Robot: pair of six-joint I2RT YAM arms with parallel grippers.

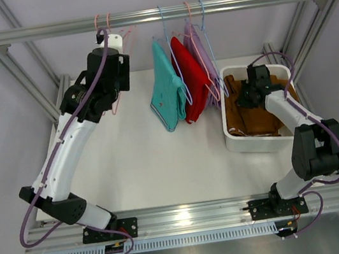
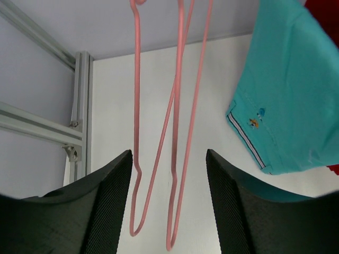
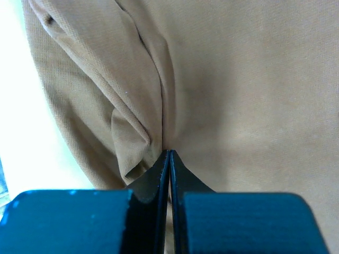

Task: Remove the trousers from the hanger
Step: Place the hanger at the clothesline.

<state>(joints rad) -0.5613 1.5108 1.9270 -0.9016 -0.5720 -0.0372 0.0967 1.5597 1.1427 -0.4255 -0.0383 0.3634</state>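
Where two white-and-black arms are bolted at the near edge of the white worktop (image 1: pixel 149 162), the right one bends inward and down into a white plastic bin (image 1: pixel 256 142) standing on the right side of that worktop. Inside the bin lie the brown cloth trousers (image 1: pixel 255 120), crumpled. The right gripper (image 3: pixel 169 154) rests on them with its black fingers pressed together, the tips touching a crease in the brown fabric. Whether any cloth is caught between them cannot be told. Farther back, the left arm stretches up and away on the left side. The left gripper (image 2: pixel 168 153) is spread wide around empty pink wire hangers (image 2: pixel 136 63), whose thin loops dangle between the fingers without being pinched. Just to the right of them hang the teal cloth trousers (image 1: pixel 168 95), and the left wrist view shows a small embroidered mark and a striped hem on them. Touching the teal pair on its right hang the red cloth trousers (image 1: pixel 194 84). Beyond those are the lavender cloth trousers (image 1: pixel 202 54), close to the far left corner of the bin. The pink hangers and the three hanging pairs are all suspended from the aluminium rail (image 1: pixel 158 14), which crosses the far end of the frame above the worktop.
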